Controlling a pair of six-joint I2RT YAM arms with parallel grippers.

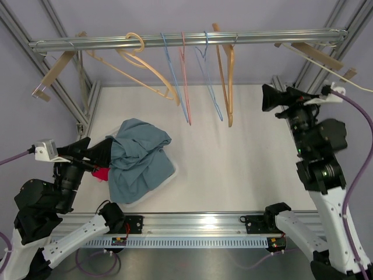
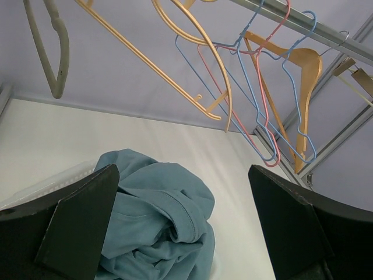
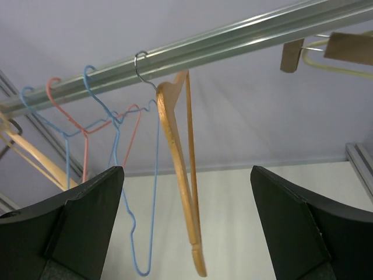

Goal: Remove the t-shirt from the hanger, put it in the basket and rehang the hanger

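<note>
A blue-grey t-shirt (image 1: 137, 157) lies crumpled over a white bin (image 1: 166, 178) at the left of the table, off any hanger; it also shows in the left wrist view (image 2: 157, 221). My left gripper (image 1: 96, 153) is open and empty just left of the shirt. My right gripper (image 1: 273, 97) is open and empty at the right, facing a bare wooden hanger (image 3: 180, 169) on the rail. The same wooden hanger (image 1: 228, 81) hangs mid-rail in the top view.
A metal rail (image 1: 186, 39) crosses the back with several bare hangers: wooden, blue wire (image 1: 210, 76), pink wire (image 1: 185, 73), and tan ones (image 1: 148, 67). Frame posts stand at both back corners. A red item (image 1: 102, 174) lies by the bin.
</note>
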